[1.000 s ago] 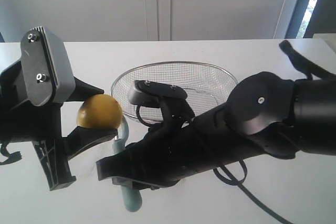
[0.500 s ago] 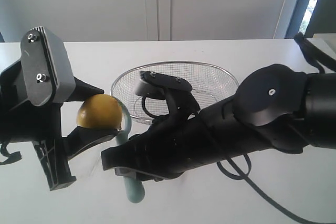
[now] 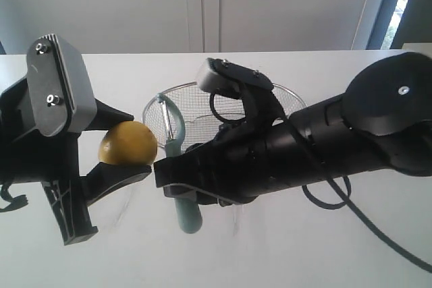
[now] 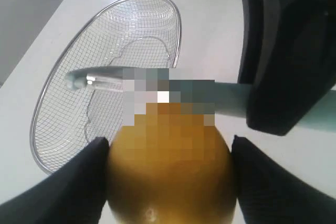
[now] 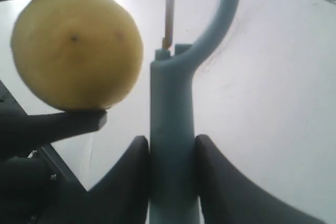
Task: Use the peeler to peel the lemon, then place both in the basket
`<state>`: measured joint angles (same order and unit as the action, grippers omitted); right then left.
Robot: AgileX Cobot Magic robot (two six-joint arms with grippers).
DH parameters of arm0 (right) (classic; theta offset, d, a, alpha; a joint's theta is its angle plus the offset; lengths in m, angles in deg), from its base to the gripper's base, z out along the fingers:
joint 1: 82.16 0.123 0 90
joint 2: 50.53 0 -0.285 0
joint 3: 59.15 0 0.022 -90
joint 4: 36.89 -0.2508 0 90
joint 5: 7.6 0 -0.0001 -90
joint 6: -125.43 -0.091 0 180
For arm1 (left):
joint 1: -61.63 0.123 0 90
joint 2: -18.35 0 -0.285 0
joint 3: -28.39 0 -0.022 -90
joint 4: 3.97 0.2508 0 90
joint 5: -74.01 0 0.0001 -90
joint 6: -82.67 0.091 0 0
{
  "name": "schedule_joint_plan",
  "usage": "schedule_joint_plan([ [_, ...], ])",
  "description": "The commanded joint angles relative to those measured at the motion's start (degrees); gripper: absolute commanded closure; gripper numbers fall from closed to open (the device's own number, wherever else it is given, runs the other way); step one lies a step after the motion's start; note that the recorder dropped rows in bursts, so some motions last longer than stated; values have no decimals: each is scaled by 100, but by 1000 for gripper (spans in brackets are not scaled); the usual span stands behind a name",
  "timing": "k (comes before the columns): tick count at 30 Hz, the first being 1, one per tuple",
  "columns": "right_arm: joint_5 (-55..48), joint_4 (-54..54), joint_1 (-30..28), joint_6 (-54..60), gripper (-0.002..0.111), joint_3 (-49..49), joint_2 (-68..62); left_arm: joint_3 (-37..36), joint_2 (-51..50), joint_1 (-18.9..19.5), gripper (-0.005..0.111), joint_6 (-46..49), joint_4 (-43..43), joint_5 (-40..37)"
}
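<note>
The yellow lemon (image 3: pixel 128 143) is clamped in the air in my left gripper (image 3: pixel 140 146), one black finger above it and one below. In the left wrist view the lemon (image 4: pixel 170 171) fills the space between the jaws. My right gripper (image 3: pixel 181 179) is shut on the pale teal handle of the peeler (image 3: pixel 189 215), which stands nearly upright just right of the lemon. Its metal blade head points up in front of the basket (image 3: pixel 236 83). The right wrist view shows the peeler (image 5: pixel 172 129) between the fingers, beside the lemon (image 5: pixel 79 48), with a narrow gap.
The wire mesh basket (image 4: pixel 177 30) sits on the white table (image 3: pixel 324 261) behind both grippers. The right arm's black body (image 3: pixel 324 146) stretches across the basket's front and right. A white wall with a dark window frame (image 3: pixel 388 5) lies beyond the table.
My right gripper has lifted the peeler up and to the right, so its blade head now stands above the lemon's level before the basket. The left gripper and lemon have not moved.
</note>
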<state>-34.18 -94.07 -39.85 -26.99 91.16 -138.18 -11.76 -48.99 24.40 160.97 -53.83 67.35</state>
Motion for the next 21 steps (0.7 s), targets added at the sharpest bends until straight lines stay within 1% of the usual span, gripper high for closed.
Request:
schedule_joint_plan([
  [1,-411,172,-127,75,108,41,395,-28,21,-5,107,-22,-157,-44],
  [5,-615,563,-127,75,108,41,914,-28,21,-5,107,-22,-157,-44],
  [11,-813,1577,-127,75,108,41,1896,-28,21,-5,107,-22,-157,-44],
  [16,-1048,1650,-127,-17,108,41,2785,-28,21,-5,107,-22,-157,-44],
  [18,-1105,1832,-127,-232,108,41,3033,-28,21,-5,107,-22,-157,-44],
  [21,-1262,2495,-127,-989,108,41,3262,-28,21,-5,107,-22,-157,-44],
])
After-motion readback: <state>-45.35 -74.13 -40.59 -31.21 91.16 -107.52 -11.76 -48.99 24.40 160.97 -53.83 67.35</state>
